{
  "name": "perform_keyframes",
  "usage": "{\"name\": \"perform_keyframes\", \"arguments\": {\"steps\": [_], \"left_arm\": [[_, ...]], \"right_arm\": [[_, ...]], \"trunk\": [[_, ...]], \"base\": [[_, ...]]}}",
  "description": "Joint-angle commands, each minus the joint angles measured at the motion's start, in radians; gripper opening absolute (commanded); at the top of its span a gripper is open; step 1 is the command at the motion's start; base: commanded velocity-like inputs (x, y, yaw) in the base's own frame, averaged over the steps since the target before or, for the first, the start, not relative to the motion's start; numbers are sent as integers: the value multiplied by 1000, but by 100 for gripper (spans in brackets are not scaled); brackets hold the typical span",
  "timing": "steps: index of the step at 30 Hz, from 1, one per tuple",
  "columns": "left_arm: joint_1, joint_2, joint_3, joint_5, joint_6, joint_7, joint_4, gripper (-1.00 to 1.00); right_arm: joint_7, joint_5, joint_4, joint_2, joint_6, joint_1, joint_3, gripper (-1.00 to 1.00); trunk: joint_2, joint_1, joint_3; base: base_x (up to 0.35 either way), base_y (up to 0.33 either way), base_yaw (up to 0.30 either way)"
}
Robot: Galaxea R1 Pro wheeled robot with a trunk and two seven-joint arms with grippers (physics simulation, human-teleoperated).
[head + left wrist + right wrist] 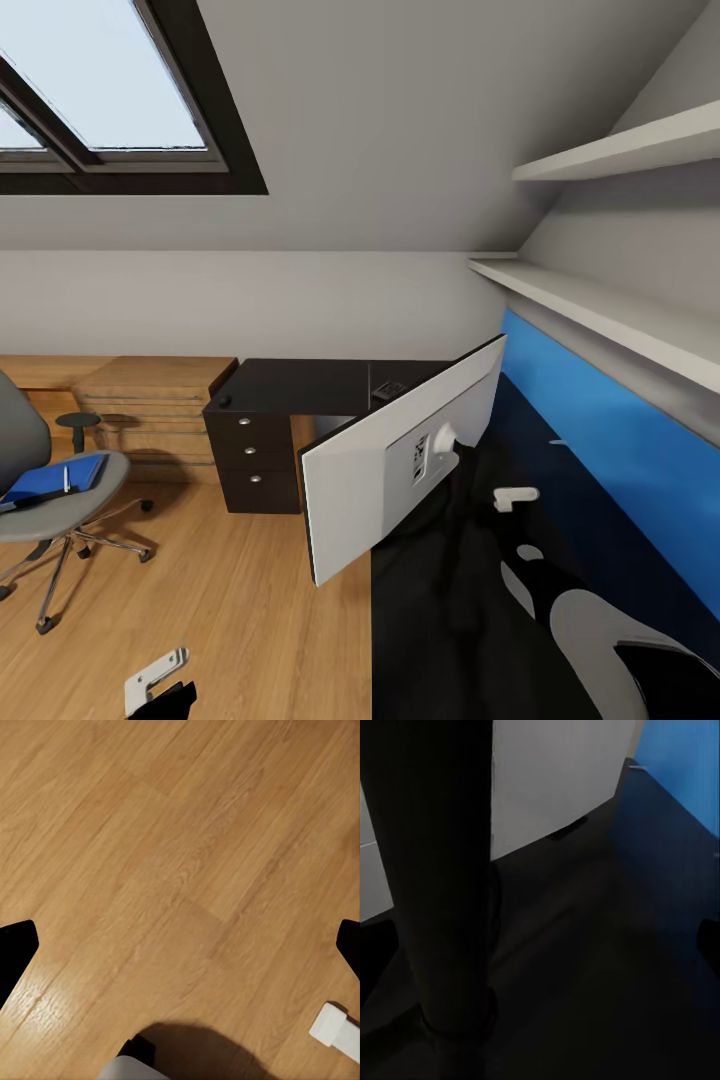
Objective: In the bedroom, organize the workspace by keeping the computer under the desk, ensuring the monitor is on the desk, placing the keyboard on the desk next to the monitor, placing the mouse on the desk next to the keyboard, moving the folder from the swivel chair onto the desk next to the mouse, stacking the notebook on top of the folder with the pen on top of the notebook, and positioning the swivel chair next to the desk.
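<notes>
- Monitor (400,460) standing on the black table (470,600), back turned to the head camera, white rear panel and stand mount showing, tilted across the table's near edge.
- Left pincer (180,945) hanging low over the wood floor (165,855), black fingertips (15,952) at the two edges of the wrist view, well apart, nothing between them.
- Right pincer: open; two dark tips at the wrist view's side edges, well apart, close over the tabletop near the monitor's slim stand (435,870).
- Right arm (610,630) reaching forward over the table at lower right of the head view, grey and black links, a small white part just beyond it.
- Swivel chair (50,490) well apart from the table at the left, on the floor; on its seat a blue folder (50,480) with a thin white pen (67,478) lying on top.
- Table's three-drawer unit (255,455) beyond the monitor, a low light-wood cabinet (150,405) beside it.
- Blue back panel (610,430) along the table's right side, two white shelves (600,300) above.
</notes>
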Motion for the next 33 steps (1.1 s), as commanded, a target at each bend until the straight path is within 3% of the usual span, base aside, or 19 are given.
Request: {"name": "perform_keyframes", "arguments": {"steps": [1, 15, 24, 30, 33], "left_arm": [[-1, 0, -1, 9, 3, 6, -2, 100], [-1, -1, -4, 9, 3, 6, 22, 100], [-1, 0, -5, 9, 2, 5, 40, 100], [-1, -1, -8, 8, -48, 4, 83, 100], [-1, -1, -14, 9, -84, 3, 93, 100]], "right_arm": [[-9, 11, 1, 0, -3, -2, -7, 100], [-20, 17, 3, 2, -6, -2, -4, 100], [-17, 42, 5, 18, -5, -2, -4, 100], [-19, 57, 4, 43, -1, -2, -2, 100], [-20, 85, 3, 52, -1, -2, 3, 100]], "trunk": [[-2, 1, -2], [-2, 1, -2], [-2, 1, -2], [-2, 1, -2], [-2, 1, -2]], "base": [[0, 0, 0], [0, 0, 0], [0, 0, 0], [0, 0, 0], [0, 0, 0]]}}
